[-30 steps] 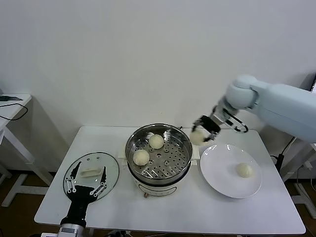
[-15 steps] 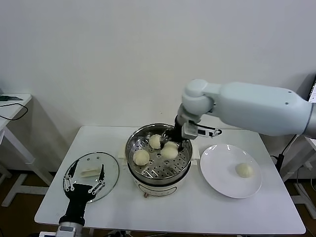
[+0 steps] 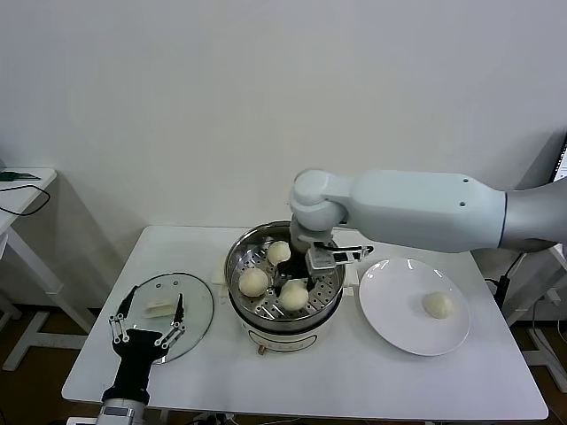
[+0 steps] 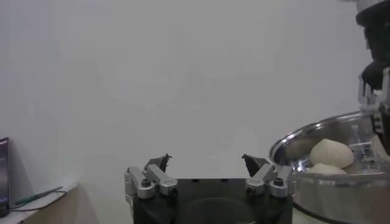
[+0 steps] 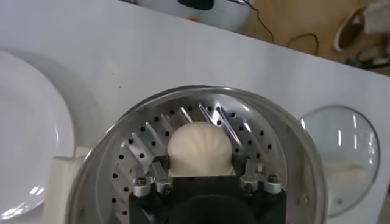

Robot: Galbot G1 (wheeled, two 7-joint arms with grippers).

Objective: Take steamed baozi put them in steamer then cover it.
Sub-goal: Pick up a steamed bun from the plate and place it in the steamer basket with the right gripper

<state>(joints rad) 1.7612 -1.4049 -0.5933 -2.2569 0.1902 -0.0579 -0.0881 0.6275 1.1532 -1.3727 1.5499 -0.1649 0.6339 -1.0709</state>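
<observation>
White table (image 3: 354, 381) carries steamer (image 3: 266, 329), cover (image 3: 199, 305), plate (image 3: 399, 323).

**Even indoor light, soft shadows, some glare on steel**

Bright, diffuse light fills every view. The round shiny stainless-steel steamer (image 3: 283, 283) shows specular highlights along its rim, strongest toward 12 o'clock. The flat white round plate (image 3: 403, 314) looks nearly washed out. Shadows under the white table (image 3: 354, 381) stay faint. The left wrist view appears hazy and slightly soft.

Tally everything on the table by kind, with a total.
Baozi: 4, three in the steamer, one on the plate
Steamer: 1
Glass cover: 1
White plate: 1
Total: 7
</observation>
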